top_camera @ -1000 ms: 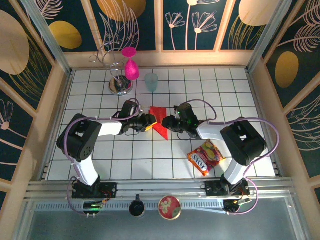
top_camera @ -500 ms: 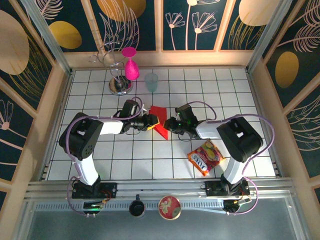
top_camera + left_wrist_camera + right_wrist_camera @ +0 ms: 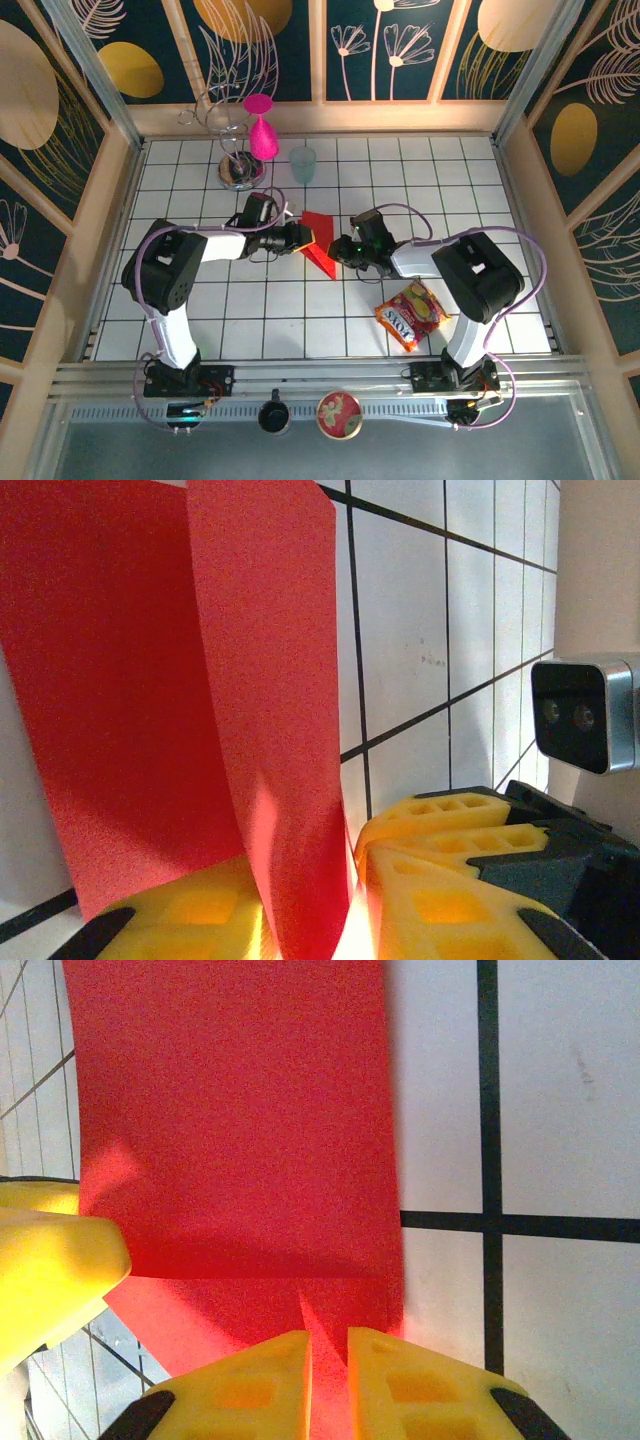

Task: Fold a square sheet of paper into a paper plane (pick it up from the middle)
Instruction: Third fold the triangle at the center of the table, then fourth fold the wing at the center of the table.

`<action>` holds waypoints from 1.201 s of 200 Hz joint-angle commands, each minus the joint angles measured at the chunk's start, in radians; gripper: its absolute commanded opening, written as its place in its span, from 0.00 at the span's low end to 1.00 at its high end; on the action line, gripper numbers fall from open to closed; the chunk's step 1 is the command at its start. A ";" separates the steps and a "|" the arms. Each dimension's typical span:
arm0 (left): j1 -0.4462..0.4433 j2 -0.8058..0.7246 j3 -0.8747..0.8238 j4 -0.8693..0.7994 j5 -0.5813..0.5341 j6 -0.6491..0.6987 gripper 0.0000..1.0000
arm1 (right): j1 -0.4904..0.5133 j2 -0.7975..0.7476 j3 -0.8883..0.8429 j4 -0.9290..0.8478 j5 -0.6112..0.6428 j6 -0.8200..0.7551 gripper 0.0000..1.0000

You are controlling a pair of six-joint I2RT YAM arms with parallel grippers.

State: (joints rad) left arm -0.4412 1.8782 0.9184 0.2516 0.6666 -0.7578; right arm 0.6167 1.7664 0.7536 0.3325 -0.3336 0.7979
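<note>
Table of white grid tiles, top external view. Item one: red paper sheet, partly folded, lying near the table's middle with one point toward the near side. The left gripper meets its left edge and the right gripper its right edge, both arms stretched low across the tiles. Far left of the sheet, well apart from it: pink goblet hung on a wire stand, and a pale cup standing just beside the stand's right. Near right: printed snack packet, flat on the tiles, apart from the sheet.

Left wrist view. The red paper sheet lies on the tiles with one flap raised along a crease. That flap runs down between the yellow fingers of the left gripper, which stand narrow and are closing on it. At the right edge sits the grey camera housing of the other wrist.

Right wrist view. The red paper sheet covers the upper left, a fold line crossing it. The right gripper is drawn nearly closed, a thin ridge of the paper nipped in the slit between its pads. A yellow finger of the left gripper touches the sheet at the left.
</note>
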 commanded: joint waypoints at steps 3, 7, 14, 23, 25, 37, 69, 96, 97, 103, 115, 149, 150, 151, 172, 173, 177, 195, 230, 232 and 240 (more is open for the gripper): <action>0.006 0.024 0.037 -0.072 0.011 0.080 0.25 | -0.008 0.001 0.015 -0.015 0.008 -0.013 0.18; 0.006 0.025 0.039 -0.076 0.012 0.084 0.25 | -0.008 0.000 0.015 -0.015 0.008 -0.013 0.18; 0.007 0.027 0.044 -0.085 0.011 0.091 0.24 | -0.009 -0.001 0.015 -0.017 0.010 -0.014 0.17; 0.008 0.027 0.048 -0.087 0.017 0.099 0.24 | -0.011 -0.006 0.015 -0.016 0.011 -0.018 0.18; 0.009 0.028 0.048 -0.086 0.020 0.099 0.24 | -0.011 -0.006 0.015 -0.017 0.013 -0.019 0.18; 0.009 0.031 0.048 -0.088 0.027 0.105 0.23 | -0.012 -0.015 0.014 -0.021 0.021 -0.024 0.18; 0.017 0.038 0.048 -0.098 0.018 0.110 0.13 | -0.015 -0.042 0.009 -0.019 0.038 -0.062 0.21; 0.017 0.021 0.049 -0.095 -0.012 0.073 0.10 | -0.011 -0.097 -0.008 -0.044 0.125 -0.147 0.29; 0.017 0.020 0.048 -0.095 -0.014 0.070 0.10 | -0.010 -0.100 -0.008 -0.047 0.130 -0.153 0.29; 0.019 0.011 0.048 -0.086 -0.023 0.056 0.09 | -0.006 -0.114 -0.010 -0.064 0.166 -0.185 0.31; 0.018 -0.010 0.029 -0.062 -0.044 0.013 0.07 | 0.013 -0.144 -0.010 -0.097 0.253 -0.249 0.37; 0.015 -0.074 -0.025 -0.001 -0.125 -0.144 0.07 | 0.099 -0.176 -0.008 -0.127 0.415 -0.396 0.43; 0.016 -0.075 -0.026 0.000 -0.127 -0.148 0.07 | 0.100 -0.177 -0.007 -0.126 0.417 -0.400 0.43; 0.015 -0.077 -0.027 0.001 -0.130 -0.151 0.07 | 0.104 -0.177 -0.007 -0.126 0.420 -0.402 0.43; 0.007 -0.103 -0.033 -0.022 -0.183 -0.201 0.07 | 0.169 -0.164 0.001 -0.106 0.459 -0.465 0.43; 0.006 -0.103 -0.033 -0.024 -0.186 -0.203 0.07 | 0.172 -0.163 0.002 -0.105 0.461 -0.468 0.43; 0.004 -0.107 -0.032 -0.033 -0.195 -0.210 0.06 | 0.186 -0.159 0.005 -0.101 0.468 -0.477 0.43; -0.001 -0.119 -0.023 -0.065 -0.224 -0.235 0.06 | 0.240 -0.123 0.030 -0.095 0.508 -0.522 0.43; -0.011 -0.114 0.006 -0.120 -0.241 -0.250 0.06 | 0.303 -0.030 0.093 -0.105 0.556 -0.563 0.40; -0.012 -0.112 0.007 -0.120 -0.240 -0.251 0.06 | 0.305 -0.027 0.096 -0.105 0.557 -0.563 0.39; -0.013 -0.110 0.010 -0.123 -0.240 -0.257 0.06 | 0.310 -0.012 0.104 -0.101 0.565 -0.563 0.39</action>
State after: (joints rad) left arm -0.4450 1.7817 0.8970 0.1791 0.4507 -0.9741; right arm 0.9085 1.7084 0.8124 0.2348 0.1539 0.2855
